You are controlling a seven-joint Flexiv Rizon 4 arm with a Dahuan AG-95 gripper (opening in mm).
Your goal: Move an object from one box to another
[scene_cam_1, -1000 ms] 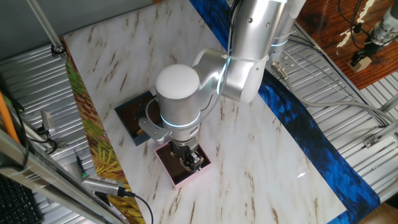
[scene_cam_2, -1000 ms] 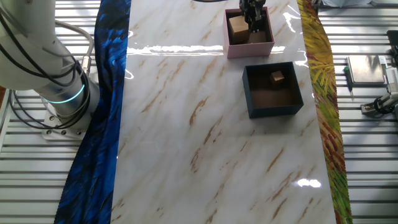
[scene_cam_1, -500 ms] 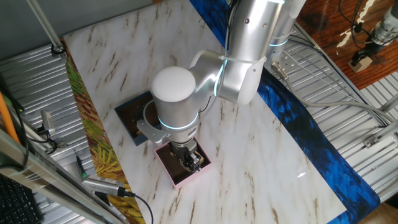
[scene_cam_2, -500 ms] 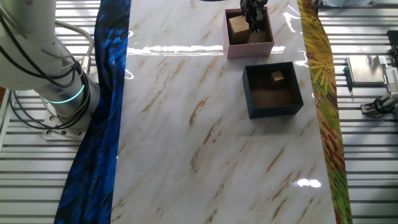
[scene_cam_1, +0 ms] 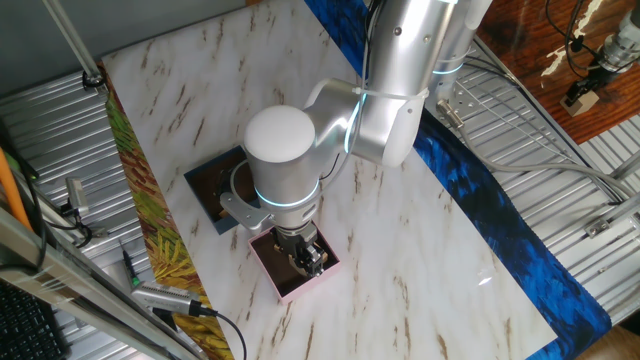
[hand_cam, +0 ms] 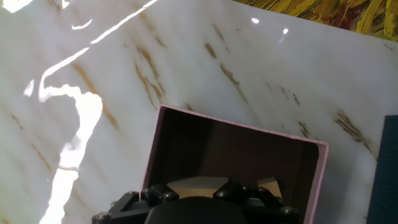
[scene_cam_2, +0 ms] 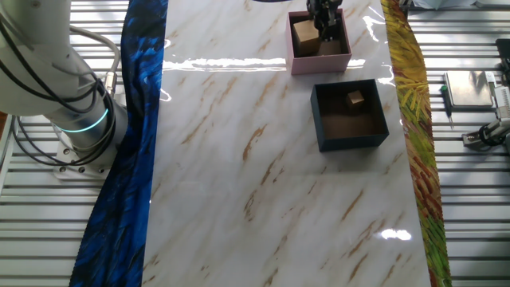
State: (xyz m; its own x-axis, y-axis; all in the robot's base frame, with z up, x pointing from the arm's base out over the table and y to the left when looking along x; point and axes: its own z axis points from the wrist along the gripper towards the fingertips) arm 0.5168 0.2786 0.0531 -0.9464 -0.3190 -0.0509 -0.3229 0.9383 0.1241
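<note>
The pale pink box (scene_cam_2: 319, 63) stands on the marble table, and the dark navy box (scene_cam_2: 351, 136) stands beside it. One small wooden cube (scene_cam_2: 355, 98) lies in the navy box. A larger wooden cube (scene_cam_2: 303, 33) rests in the pink box. My gripper (scene_cam_2: 324, 22) reaches down into the pink box (scene_cam_1: 300, 287), right beside that larger cube. In the hand view a tan block (hand_cam: 196, 185) shows between the black finger mounts, inside the pink box (hand_cam: 160, 134). The fingertips themselves are hidden.
The arm's big white wrist joint (scene_cam_1: 283, 158) hangs over the navy box (scene_cam_1: 206, 184) and hides part of it. A blue cloth strip (scene_cam_2: 131, 135) and a yellow leaf-patterned strip (scene_cam_2: 410, 135) border the table. The robot base (scene_cam_2: 56, 88) stands at the left.
</note>
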